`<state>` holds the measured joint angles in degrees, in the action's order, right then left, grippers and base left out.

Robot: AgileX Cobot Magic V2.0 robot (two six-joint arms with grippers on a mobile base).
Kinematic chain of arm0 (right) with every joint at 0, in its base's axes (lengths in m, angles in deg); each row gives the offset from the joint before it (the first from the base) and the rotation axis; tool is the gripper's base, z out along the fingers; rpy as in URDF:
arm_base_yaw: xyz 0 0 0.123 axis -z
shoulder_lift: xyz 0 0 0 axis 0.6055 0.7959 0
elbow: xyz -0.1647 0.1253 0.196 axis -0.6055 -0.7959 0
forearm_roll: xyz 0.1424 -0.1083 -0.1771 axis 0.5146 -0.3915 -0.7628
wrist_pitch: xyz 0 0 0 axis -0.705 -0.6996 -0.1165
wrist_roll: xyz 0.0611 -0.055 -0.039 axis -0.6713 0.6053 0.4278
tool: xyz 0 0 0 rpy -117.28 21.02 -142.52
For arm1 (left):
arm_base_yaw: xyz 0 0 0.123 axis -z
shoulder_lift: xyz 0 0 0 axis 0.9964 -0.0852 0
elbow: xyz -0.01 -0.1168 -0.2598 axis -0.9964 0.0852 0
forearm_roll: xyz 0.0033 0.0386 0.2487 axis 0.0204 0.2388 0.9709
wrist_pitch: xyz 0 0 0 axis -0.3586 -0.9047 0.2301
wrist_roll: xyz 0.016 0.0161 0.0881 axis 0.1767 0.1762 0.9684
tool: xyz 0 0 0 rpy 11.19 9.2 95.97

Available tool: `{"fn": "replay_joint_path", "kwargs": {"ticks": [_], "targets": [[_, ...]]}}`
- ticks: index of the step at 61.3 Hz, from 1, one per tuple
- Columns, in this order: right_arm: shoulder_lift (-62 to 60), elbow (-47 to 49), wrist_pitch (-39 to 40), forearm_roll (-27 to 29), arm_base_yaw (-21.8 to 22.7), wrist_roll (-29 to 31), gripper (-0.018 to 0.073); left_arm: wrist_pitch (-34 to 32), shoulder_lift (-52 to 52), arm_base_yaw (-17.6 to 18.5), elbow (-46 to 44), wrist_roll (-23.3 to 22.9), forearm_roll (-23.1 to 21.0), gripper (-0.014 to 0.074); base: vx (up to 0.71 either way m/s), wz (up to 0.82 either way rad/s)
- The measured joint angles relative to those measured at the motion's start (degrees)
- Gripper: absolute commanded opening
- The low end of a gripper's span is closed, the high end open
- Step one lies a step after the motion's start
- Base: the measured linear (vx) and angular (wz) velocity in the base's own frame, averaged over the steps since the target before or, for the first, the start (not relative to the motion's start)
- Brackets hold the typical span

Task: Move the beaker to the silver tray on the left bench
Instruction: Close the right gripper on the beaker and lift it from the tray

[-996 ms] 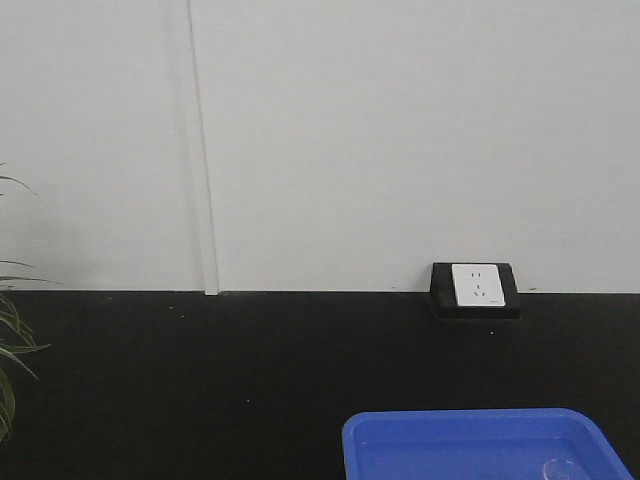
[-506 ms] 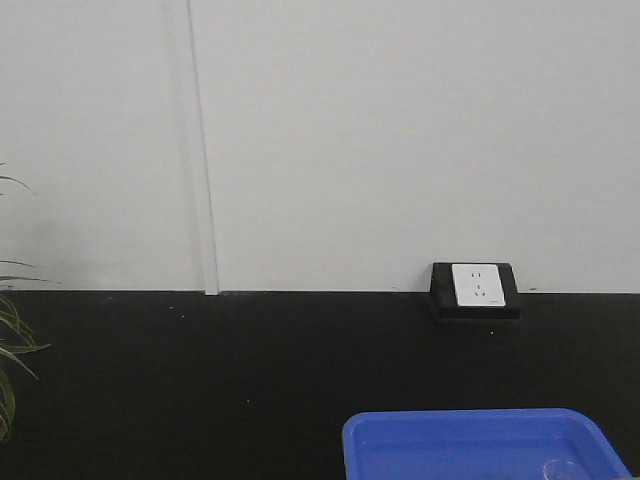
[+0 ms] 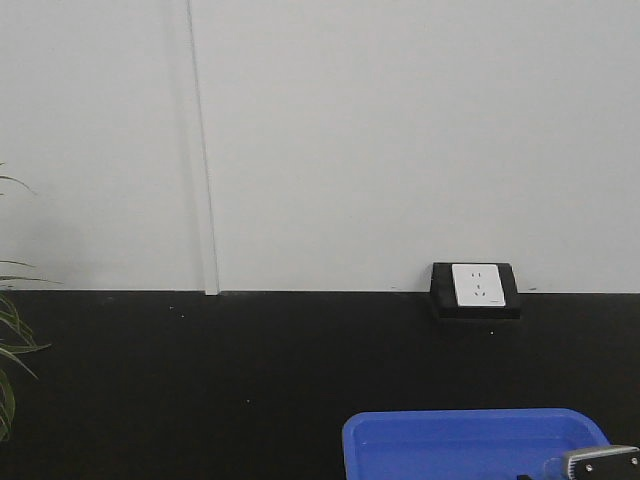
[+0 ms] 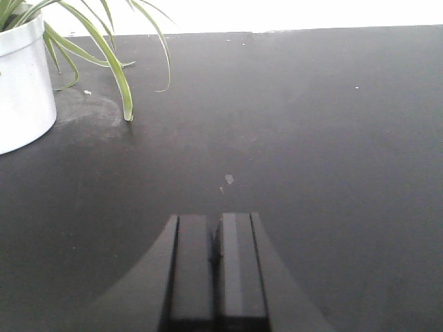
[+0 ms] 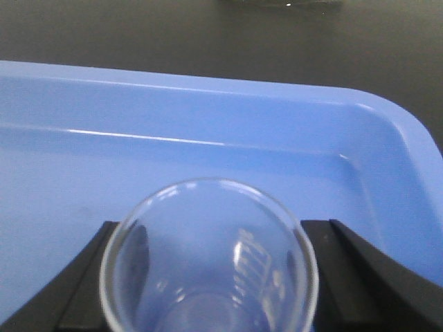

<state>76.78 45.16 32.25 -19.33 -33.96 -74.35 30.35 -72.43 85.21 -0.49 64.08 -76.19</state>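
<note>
- No legible word, brand, number or sign is found in any view.
- White printed graduation marks are seen on the small clear glass beaker [image 5: 208, 263], but they are too blurred for any figure to be read.

The beaker [image 5: 208, 290] is cut off at the right wrist view's lower edge, and contact with the right tool [image 5: 216, 238] is hidden by its flared rim. The blue tray [image 3: 450, 440] is cropped in the front view.

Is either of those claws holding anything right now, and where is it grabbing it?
The right gripper grips the beaker by its side walls, just under the rim. The left gripper is shut on nothing.
</note>
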Motion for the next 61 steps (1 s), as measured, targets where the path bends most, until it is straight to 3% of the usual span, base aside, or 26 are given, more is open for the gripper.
{"fn": "replay_joint_path", "kwargs": {"ticks": [11, 22, 30, 39, 49, 61], "targets": [[2.01, 1.68, -0.21, -0.26, 0.00, 0.00, 0.0410, 0.00, 0.00, 0.00, 0.00, 0.00, 0.00, 0.0001, 0.00, 0.00], [1.96, 1.74, -0.44, -2.31, 0.00, -0.37, 0.0160, 0.00, 0.00, 0.00, 0.00, 0.00, 0.00, 0.0001, 0.00, 0.00], [-0.99, 1.74, -2.75, -8.14, 0.00, -3.07, -0.0020, 0.00, 0.00, 0.00, 0.00, 0.00, 0.00, 0.0001, 0.00, 0.00], [-7.89, 1.74, -8.33, -18.86, 0.00, -8.51, -0.0015, 0.00, 0.00, 0.00, 0.00, 0.00, 0.00, 0.0001, 0.00, 0.00], [-18.55, 1.69, -16.32, -30.95, 0.00, -19.69, -0.0015, 0.00, 0.00, 0.00, 0.00, 0.00, 0.00, 0.0001, 0.00, 0.00], [-31.89, 1.69, -18.16, -38.93, 0.00, -32.70, -0.0015, 0.00, 0.00, 0.00, 0.00, 0.00, 0.00, 0.0001, 0.00, 0.00]]}}
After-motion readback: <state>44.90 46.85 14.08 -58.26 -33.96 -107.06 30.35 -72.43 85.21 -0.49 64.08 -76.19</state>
